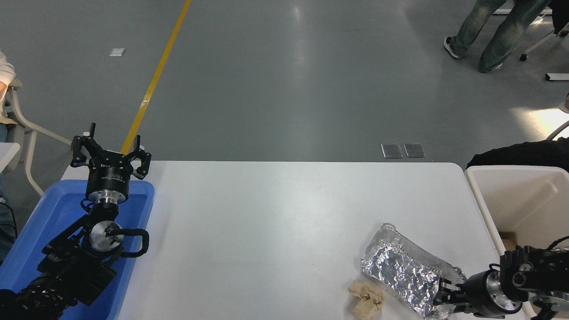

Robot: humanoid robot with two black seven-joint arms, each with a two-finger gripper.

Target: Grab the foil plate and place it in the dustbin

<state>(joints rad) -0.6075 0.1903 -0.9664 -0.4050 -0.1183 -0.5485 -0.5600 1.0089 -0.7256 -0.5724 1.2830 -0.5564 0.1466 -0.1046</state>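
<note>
The foil plate lies flat on the white table at the near right, shiny and crinkled, its long side running diagonally. My right gripper comes in from the lower right and sits at the plate's near right corner, covering part of its rim. I cannot see whether it grips the rim. The cream-white dustbin stands just off the table's right edge, behind the right arm. My left gripper is parked at the lower left, open and empty.
A crumpled brown paper wad lies just left of the plate's near end. A shallow blue tray sits under the left arm. A person's legs are on the floor at the far right.
</note>
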